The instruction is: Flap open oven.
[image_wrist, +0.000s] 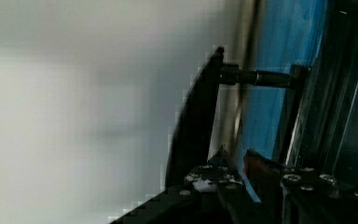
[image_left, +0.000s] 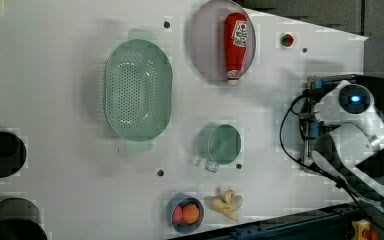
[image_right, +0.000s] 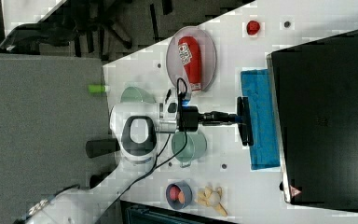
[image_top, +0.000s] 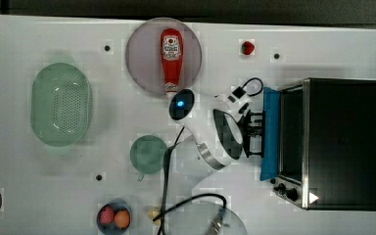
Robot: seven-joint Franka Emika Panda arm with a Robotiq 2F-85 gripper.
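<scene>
The oven (image_top: 342, 143) sits at the top view's 3 o'clock edge of the white table (image_top: 39, 186), black top up, its knobs (image_top: 286, 190) at the 7 o'clock corner of its front. Its blue door (image_top: 271, 132) is partly swung out from the silver frame toward 9 o'clock; in the right view the door (image_right: 259, 116) slopes away from the black box (image_right: 328, 116).

The gripper (image_top: 254, 133) is at the door's black handle (image_right: 244, 120), and the wrist view shows the handle bar (image_wrist: 193, 121) with its round post (image_wrist: 256, 77) running to the blue door (image_wrist: 279, 70). The jaws stand narrow and appear closed around the handle, though the contact itself is hard to make out. The white arm (image_top: 210, 132) reaches in from 6 o'clock.

At 12 o'clock from the arm lies a ketchup bottle (image_top: 171, 58) on a round plate (image_top: 142, 58), with a small strawberry (image_top: 247, 47) toward 1 o'clock. A green cup (image_top: 148, 154) is at 9 o'clock from the arm, a green colander (image_top: 61, 104) farther that way. At 7 o'clock a small bowl (image_top: 113, 218) holds two round fruits. The left view shows a banana (image_left: 226, 203) just beside that bowl.
</scene>
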